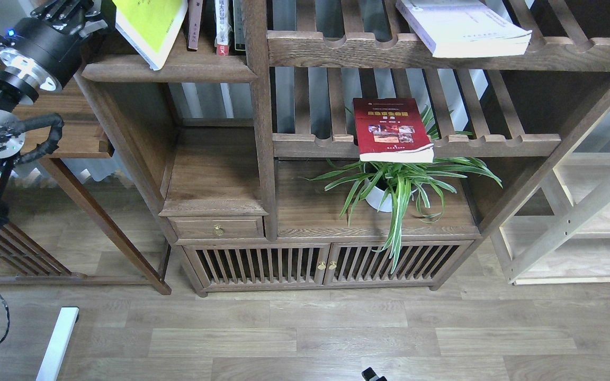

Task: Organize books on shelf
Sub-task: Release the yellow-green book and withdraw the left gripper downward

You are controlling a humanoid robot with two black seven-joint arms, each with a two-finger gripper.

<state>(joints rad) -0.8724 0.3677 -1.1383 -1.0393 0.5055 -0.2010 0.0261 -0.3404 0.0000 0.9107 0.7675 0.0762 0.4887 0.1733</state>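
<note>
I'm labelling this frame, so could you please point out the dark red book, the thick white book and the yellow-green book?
dark red book (391,127): head view, front cover.
thick white book (458,24): head view, cover.
yellow-green book (152,21): head view, cover.
</note>
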